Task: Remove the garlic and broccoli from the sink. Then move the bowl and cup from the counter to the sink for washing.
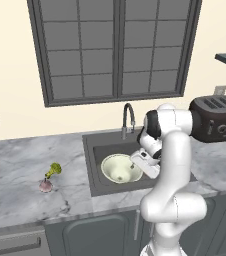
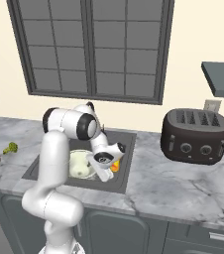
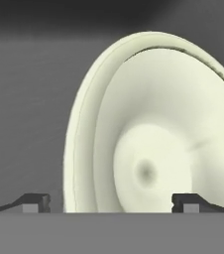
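At mid-frame the bowl lies in the sink with the cup beside it, the gripper spread apart with nothing held, while garlic and broccoli rest lower left on the counter, seemingly cleared for washing.

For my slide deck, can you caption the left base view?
Bowl in the sink; garlic and broccoli out on the counter.
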You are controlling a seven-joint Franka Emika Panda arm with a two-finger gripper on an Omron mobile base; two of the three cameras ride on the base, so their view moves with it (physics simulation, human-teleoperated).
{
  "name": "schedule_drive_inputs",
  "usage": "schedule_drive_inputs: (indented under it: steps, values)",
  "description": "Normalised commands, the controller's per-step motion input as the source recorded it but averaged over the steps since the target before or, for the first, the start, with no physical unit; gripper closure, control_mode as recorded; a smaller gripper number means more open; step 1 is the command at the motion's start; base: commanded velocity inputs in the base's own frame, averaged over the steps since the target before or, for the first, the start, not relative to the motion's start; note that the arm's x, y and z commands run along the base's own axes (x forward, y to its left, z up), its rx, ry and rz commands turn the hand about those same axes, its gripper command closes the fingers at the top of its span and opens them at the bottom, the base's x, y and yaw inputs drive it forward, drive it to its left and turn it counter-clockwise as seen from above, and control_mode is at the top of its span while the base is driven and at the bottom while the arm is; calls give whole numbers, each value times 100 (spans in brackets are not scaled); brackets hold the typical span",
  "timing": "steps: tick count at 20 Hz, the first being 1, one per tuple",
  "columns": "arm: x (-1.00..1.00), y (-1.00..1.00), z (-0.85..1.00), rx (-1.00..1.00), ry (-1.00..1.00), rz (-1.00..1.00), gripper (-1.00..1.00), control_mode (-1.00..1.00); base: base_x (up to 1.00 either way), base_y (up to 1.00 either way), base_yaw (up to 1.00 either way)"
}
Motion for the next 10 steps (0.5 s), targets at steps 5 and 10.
schedule_drive_inputs:
  steps: [5, 10]
  values:
    - [0, -13, 11, 0, 0, 0, -100, -100, 0, 0, 0]
    - [0, -14, 23, 0, 0, 1, -100, -100, 0, 0, 0]
